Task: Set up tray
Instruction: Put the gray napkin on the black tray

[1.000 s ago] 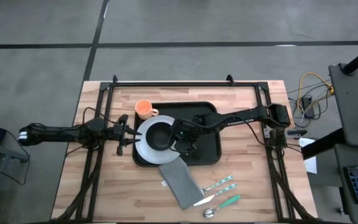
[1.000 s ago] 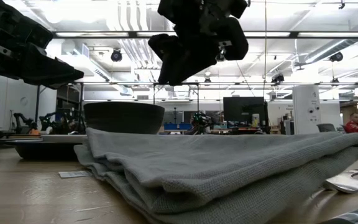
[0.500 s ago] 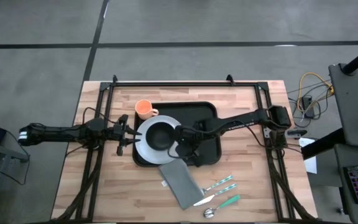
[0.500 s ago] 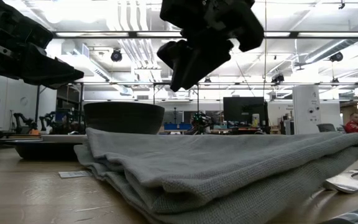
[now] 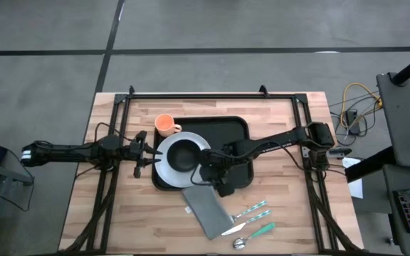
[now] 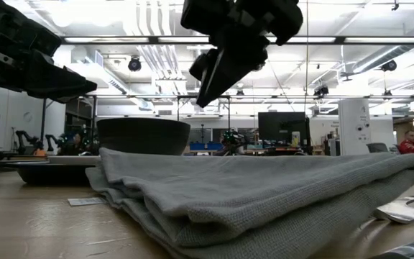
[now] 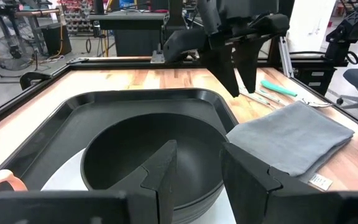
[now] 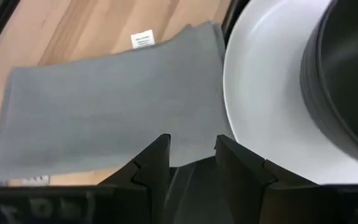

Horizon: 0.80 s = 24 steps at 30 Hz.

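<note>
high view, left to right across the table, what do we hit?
Left hand → orange cup → black bowl on the white plate → right hand over the tray → cutlery.

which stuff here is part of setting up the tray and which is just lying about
Part of the job:
tray
white plate
black bowl
orange cup
grey napkin
cutlery
right end effector, above the napkin's edge

Lying about:
cables off the table
left end effector, waiting beside the plate

Orange cup (image 5: 164,125), white plate (image 5: 164,168), dark bowl (image 5: 183,154), grey napkin (image 5: 206,210), cutlery (image 5: 251,220)
</note>
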Motion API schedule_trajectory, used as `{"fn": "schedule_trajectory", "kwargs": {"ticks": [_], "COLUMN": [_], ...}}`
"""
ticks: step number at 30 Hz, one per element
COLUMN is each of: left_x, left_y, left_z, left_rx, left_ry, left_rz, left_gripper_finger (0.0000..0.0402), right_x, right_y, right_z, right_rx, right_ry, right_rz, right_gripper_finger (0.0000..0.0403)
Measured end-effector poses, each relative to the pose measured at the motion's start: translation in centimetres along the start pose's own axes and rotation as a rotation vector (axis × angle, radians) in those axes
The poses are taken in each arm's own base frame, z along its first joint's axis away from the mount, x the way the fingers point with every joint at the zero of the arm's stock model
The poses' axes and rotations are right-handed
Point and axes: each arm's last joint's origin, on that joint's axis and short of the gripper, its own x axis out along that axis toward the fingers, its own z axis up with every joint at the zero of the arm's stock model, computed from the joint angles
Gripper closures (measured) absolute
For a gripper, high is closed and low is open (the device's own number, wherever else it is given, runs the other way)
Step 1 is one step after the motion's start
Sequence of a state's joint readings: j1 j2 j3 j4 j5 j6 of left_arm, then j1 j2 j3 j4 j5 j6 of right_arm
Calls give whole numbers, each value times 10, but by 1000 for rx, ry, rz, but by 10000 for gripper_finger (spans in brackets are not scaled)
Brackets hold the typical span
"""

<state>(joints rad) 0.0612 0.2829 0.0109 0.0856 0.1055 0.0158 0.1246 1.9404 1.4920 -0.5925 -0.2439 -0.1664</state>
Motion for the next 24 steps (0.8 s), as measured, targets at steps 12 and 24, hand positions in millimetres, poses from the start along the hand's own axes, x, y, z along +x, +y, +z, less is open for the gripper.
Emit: {"fn": "schedule_trajectory", "kwargs": {"ticks": [12, 24], "left_x": [0, 0], "left_y": [0, 0], "left_z": [0, 0], "left_rx": [0, 0], "left_ry": [0, 0], "left_rz": [0, 0], "left_gripper_finger": [297, 297], "right_x": [18, 34], "right_y": [4, 36], "right_z": [-17, -22], "right_rx": [342, 541], "right_ry": [4, -21], "right_rz": [-4, -45], "right_gripper_finger": [284, 284]}}
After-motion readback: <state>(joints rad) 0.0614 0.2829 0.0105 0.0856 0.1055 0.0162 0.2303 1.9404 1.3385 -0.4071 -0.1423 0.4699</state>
